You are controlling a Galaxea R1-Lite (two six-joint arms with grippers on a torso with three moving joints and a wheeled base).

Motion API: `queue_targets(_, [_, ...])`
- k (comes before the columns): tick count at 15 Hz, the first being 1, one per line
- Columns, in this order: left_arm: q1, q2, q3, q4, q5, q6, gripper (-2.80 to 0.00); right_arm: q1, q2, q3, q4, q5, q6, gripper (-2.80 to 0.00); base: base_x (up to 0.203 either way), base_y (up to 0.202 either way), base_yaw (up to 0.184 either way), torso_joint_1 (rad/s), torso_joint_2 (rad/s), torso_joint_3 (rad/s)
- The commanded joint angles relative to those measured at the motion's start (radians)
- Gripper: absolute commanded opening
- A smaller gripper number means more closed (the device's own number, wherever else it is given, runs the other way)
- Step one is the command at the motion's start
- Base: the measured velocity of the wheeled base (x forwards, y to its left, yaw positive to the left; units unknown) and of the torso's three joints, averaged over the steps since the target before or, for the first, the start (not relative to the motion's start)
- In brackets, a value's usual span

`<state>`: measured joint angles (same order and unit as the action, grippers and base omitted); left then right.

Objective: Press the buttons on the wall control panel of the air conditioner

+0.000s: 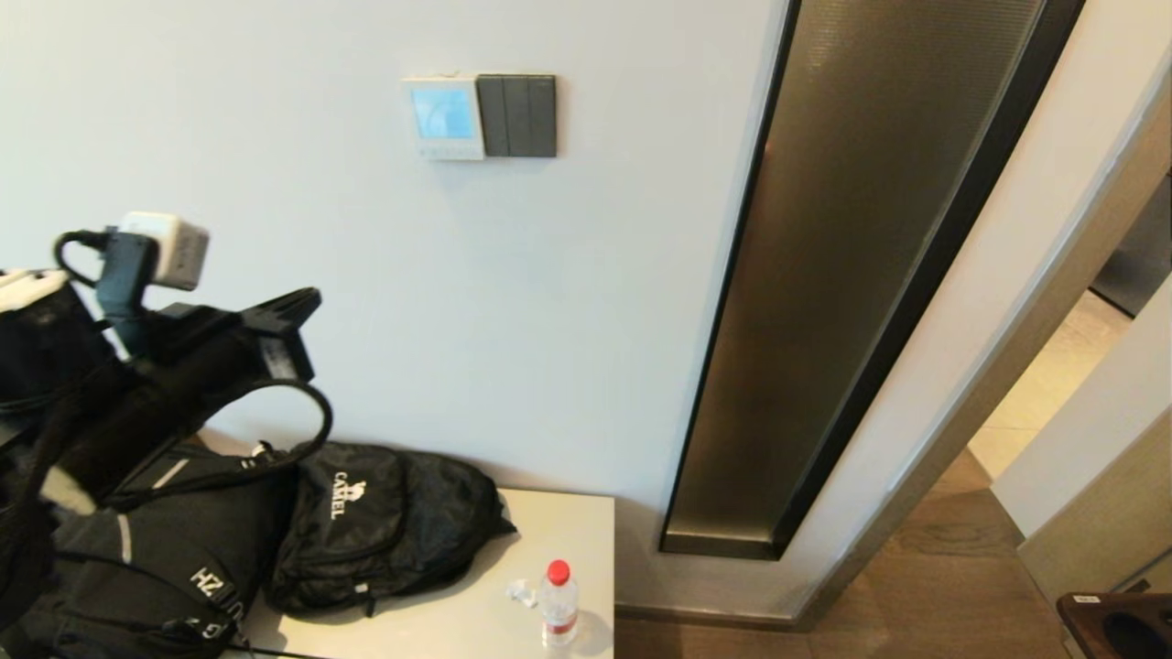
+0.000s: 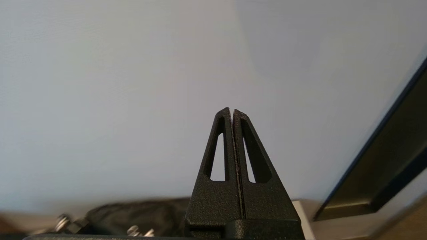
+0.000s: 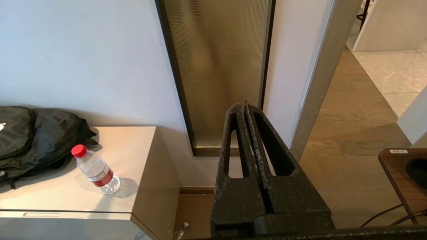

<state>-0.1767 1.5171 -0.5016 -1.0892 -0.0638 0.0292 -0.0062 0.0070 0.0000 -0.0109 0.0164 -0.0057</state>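
Observation:
The air conditioner's wall control panel [image 1: 444, 117] is a small white square with a glowing light blue screen, high on the white wall. Its row of tiny pale buttons [image 1: 447, 146] runs along its lower edge. My left gripper [image 1: 307, 302] is shut and empty, raised at the left, well below and to the left of the panel. In the left wrist view the shut gripper [image 2: 231, 110] points at bare wall; the panel is out of that view. My right gripper [image 3: 243, 105] is shut and empty, parked low; it does not show in the head view.
A dark grey three-rocker switch plate [image 1: 517, 115] adjoins the panel's right side. A tall bronze wall panel [image 1: 851, 256] stands to the right. Below, a pale cabinet top [image 1: 558, 531] holds black bags [image 1: 385, 526] and a red-capped water bottle [image 1: 558, 602].

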Motion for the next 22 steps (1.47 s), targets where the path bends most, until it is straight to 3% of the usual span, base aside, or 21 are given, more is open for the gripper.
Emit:
queue_targets(1, [0.098, -0.256, 0.17, -0.016, -0.007, 0.002, -2.8, 0.0, 0.001, 0.0, 0.0, 0.0, 0.001, -2.8, 0.0, 0.0, 0.0, 0.0, 0.0, 0.0])
queue_targets(3, [0.168, -0.428, 0.263, 0.005, -0.014, 0.009, -2.8, 0.0, 0.001, 0.0, 0.0, 0.0, 0.001, -2.8, 0.0, 0.0, 0.0, 0.0, 0.0, 0.0])
queue_targets(5, [0.209, -0.606, 0.306, 0.103, -0.016, 0.014, -2.8, 0.0, 0.001, 0.0, 0.0, 0.0, 0.001, -2.8, 0.0, 0.0, 0.0, 0.0, 0.0, 0.0])
queue_targets(8, [0.234, -0.939, 0.306, 0.459, -0.018, 0.019, -2.8, 0.0, 0.001, 0.0, 0.0, 0.0, 0.001, -2.8, 0.0, 0.0, 0.0, 0.0, 0.0, 0.0])
queue_targets(10, [0.225, -1.141, 0.274, 0.827, -0.035, 0.023, -2.8, 0.0, 0.001, 0.0, 0.0, 0.0, 0.001, -2.8, 0.0, 0.0, 0.0, 0.0, 0.0, 0.0])
queue_targets(11, [0.187, -1.205, 0.265, 0.957, -0.055, 0.023, -2.8, 0.0, 0.001, 0.0, 0.0, 0.0, 0.001, -2.8, 0.0, 0.0, 0.0, 0.0, 0.0, 0.0])
queue_targets(12, [0.126, -1.234, 0.272, 1.009, -0.068, 0.022, -2.8, 0.0, 0.001, 0.0, 0.0, 0.0, 0.001, -2.8, 0.0, 0.0, 0.0, 0.0, 0.0, 0.0])
queue_targets(14, [0.088, -1.238, 0.323, 1.036, -0.094, 0.023, -2.8, 0.0, 0.001, 0.0, 0.0, 0.0, 0.001, -2.8, 0.0, 0.0, 0.0, 0.0, 0.0, 0.0])
queue_targets(18, [0.088, -1.243, 0.485, 0.88, -0.095, 0.021, -2.8, 0.0, 0.001, 0.0, 0.0, 0.0, 0.001, -2.8, 0.0, 0.0, 0.0, 0.0, 0.0, 0.0])
queue_targets(22, [0.088, -1.243, 0.502, 0.872, 0.044, 0.007, -2.8, 0.0, 0.001, 0.0, 0.0, 0.0, 0.001, -2.8, 0.0, 0.0, 0.0, 0.0, 0.0, 0.0])
